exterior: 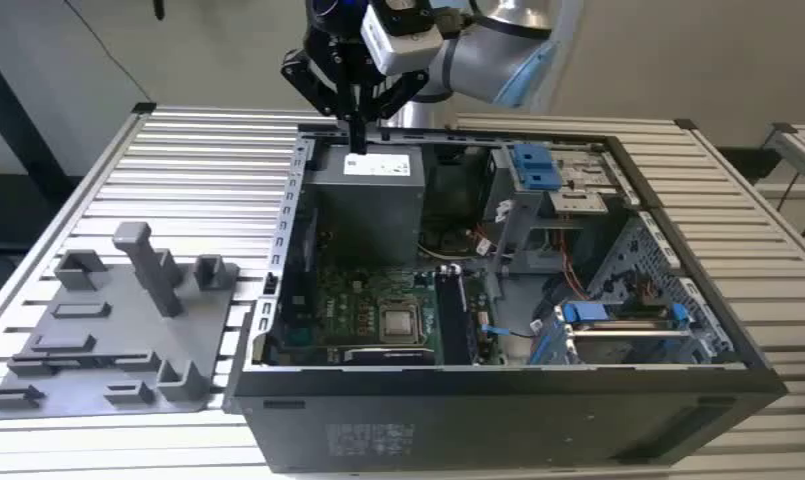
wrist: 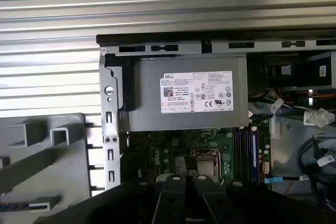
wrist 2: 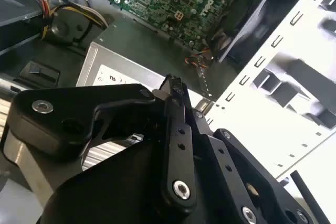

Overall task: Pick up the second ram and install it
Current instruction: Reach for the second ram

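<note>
My gripper (exterior: pixel 358 138) hangs above the far rim of the open computer case (exterior: pixel 509 400), over the grey power supply (exterior: pixel 365 195). Its black fingers (wrist 2: pixel 174 108) are pressed together with nothing between them. I can make out no ram stick on the grey holder plate (exterior: pixel 109 370), outside the case on the exterior view's left and well away from the gripper. The long memory slots (wrist: pixel 245 150) run beside the processor socket (exterior: pixel 399 322) on the green motherboard; whether a stick sits in them I cannot tell.
The holder plate carries upright posts, the tallest (exterior: pixel 149 262) near its middle. Inside the case are blue drive brackets (exterior: pixel 536 165), cables and a metal drive cage (exterior: pixel 616 335). Everything stands on a ribbed metal table (exterior: pixel 202 150).
</note>
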Available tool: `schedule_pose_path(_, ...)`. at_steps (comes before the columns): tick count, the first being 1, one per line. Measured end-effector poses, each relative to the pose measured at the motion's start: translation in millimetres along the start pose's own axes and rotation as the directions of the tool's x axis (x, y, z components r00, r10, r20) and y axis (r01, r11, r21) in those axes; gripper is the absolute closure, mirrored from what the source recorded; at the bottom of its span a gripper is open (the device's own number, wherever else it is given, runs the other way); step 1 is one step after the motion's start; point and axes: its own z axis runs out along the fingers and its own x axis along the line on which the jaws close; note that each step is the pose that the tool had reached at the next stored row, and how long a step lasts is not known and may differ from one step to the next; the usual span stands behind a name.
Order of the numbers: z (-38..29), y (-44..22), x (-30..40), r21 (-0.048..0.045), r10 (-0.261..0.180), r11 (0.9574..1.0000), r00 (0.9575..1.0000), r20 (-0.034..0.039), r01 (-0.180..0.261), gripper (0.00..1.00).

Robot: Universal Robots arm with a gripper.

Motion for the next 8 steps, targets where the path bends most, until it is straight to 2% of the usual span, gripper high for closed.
schedule_pose_path(8, 0.0, 0.0, 0.0, 0.0002, 0.000, 1.0000, 1.0000, 0.0000, 0.000, 0.89)
